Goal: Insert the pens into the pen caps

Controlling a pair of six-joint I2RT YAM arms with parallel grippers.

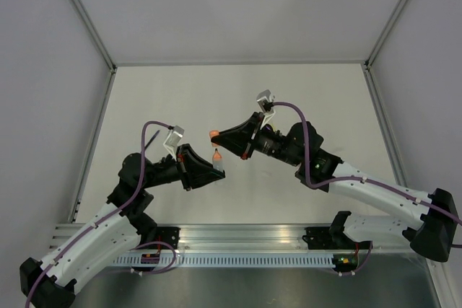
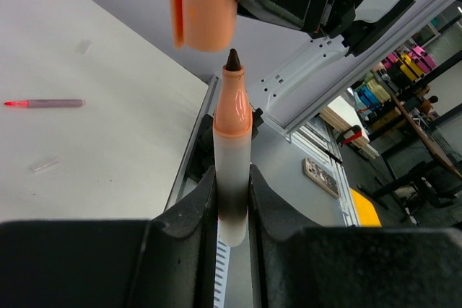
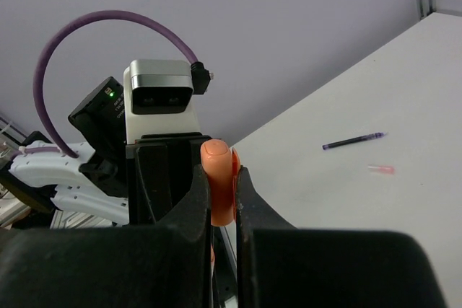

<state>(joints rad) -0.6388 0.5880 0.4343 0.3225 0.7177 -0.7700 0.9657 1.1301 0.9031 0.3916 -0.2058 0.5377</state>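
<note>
My left gripper (image 2: 232,182) is shut on a whitish-grey pen (image 2: 232,142) with an orange neck and a dark tip, held upright. My right gripper (image 3: 220,178) is shut on a bright orange pen cap (image 3: 216,160). In the left wrist view the cap (image 2: 202,5) hangs just above the pen tip and a little to its left, with a small gap between them. In the top view the pen (image 1: 216,156) and the cap (image 1: 214,134) sit between the two grippers above the table's middle.
A dark pen (image 3: 354,141) and a small pink cap (image 3: 380,169) lie on the table beyond the left arm. The left wrist view shows a greyish pen with a red tip (image 2: 47,104) and a clear cap (image 2: 45,166) on the table.
</note>
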